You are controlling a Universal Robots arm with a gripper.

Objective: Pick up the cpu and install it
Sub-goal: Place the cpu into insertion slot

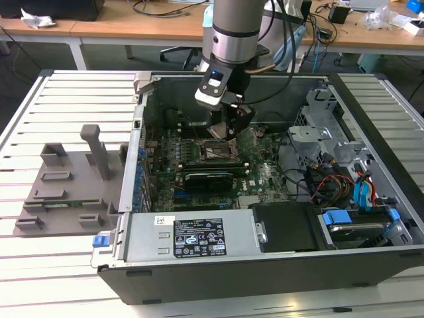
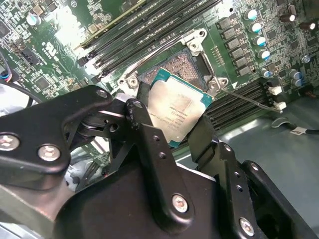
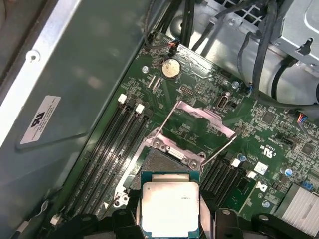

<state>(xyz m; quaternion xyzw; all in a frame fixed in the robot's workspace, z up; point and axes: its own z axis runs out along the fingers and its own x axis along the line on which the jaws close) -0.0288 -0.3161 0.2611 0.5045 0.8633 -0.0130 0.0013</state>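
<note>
Jaws clamp the cpu (image 2: pixel 177 112) by two opposite edges. It hangs between them, over the open socket (image 2: pixel 173 65).

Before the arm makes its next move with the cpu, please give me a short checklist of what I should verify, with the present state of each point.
1. Grip: the fingers press on opposite edges of the cpu: ok.
2. The load plate stands raised and the socket is open: ok.
3. Socket free of debris: the visible part looks clean, the rest is hidden behind the cpu: cannot tell.
4. Corners of the cpu lined up with the socket: cannot tell.
5. The cables lie apart from the gripper, on the exterior view's right: ok.
</note>
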